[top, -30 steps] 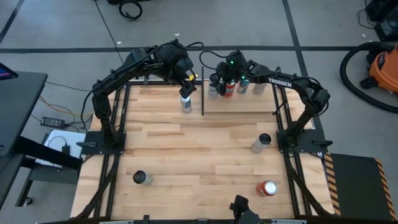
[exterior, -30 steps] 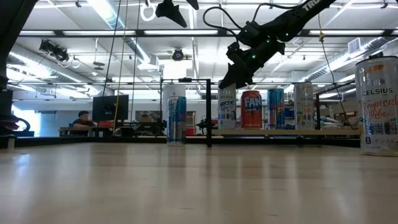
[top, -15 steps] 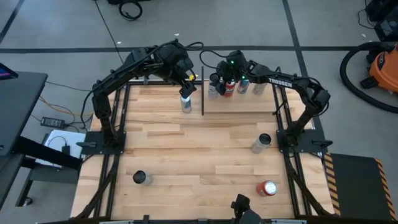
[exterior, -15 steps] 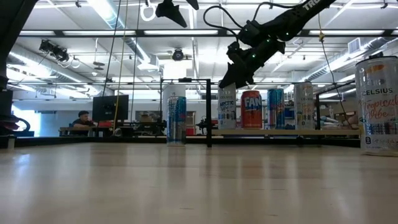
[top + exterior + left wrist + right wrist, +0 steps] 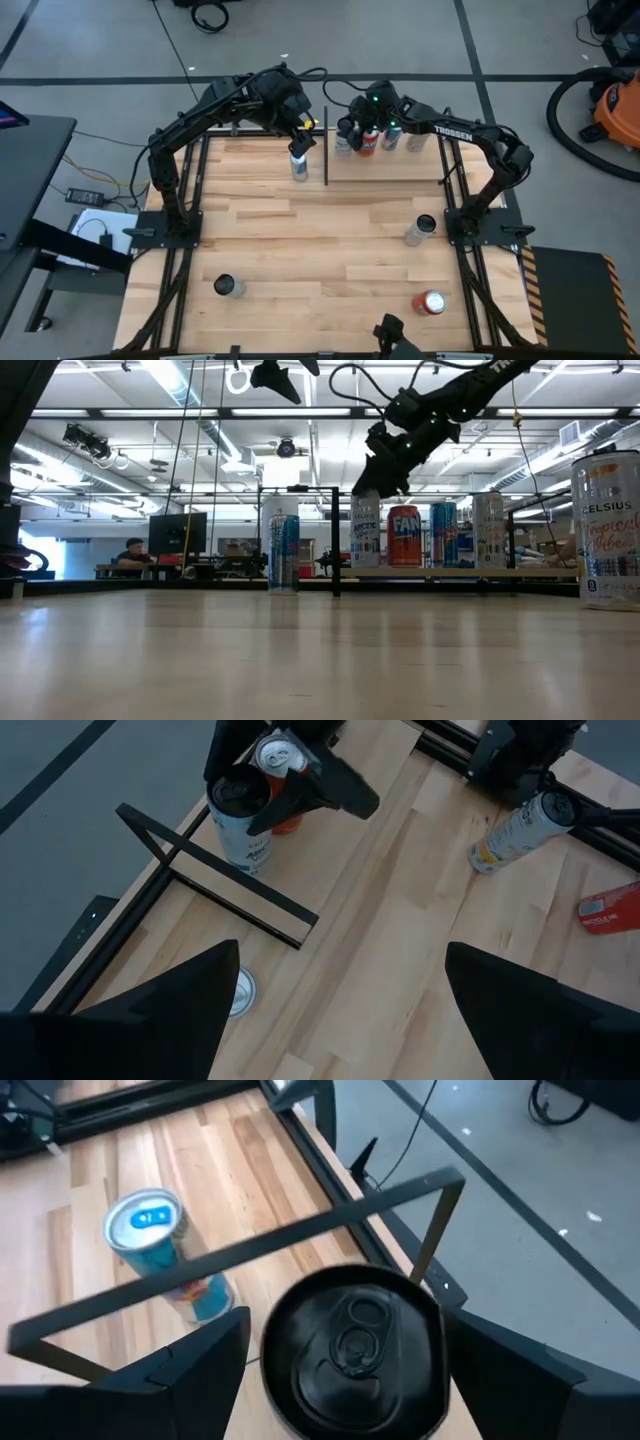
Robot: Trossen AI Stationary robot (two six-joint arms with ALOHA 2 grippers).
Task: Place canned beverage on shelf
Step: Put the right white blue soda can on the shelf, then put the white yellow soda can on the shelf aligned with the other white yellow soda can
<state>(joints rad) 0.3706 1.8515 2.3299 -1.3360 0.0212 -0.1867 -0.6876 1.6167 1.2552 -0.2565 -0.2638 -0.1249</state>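
A black-topped white can (image 5: 350,1348) stands upright on the pale shelf (image 5: 385,168) at its left end, beside a red can (image 5: 368,142) and two more cans. My right gripper (image 5: 349,130) is open at that can's top, one finger on each side with a narrow gap; in the low view its tips (image 5: 364,487) sit about level with the can's top (image 5: 365,500). My left gripper (image 5: 340,1020) hangs open, high above a blue can (image 5: 299,166) that stands on the tabletop just left of the shelf.
The shelf's thin black rods (image 5: 250,1250) frame its left end beside my right gripper. On the tabletop, one can (image 5: 421,230) stands at the right and another (image 5: 229,287) at the near left. A red can (image 5: 430,302) stands at the near right.
My right gripper has crept slightly upward at the black-topped can's top. The can stays upright in the same spot on the shelf.
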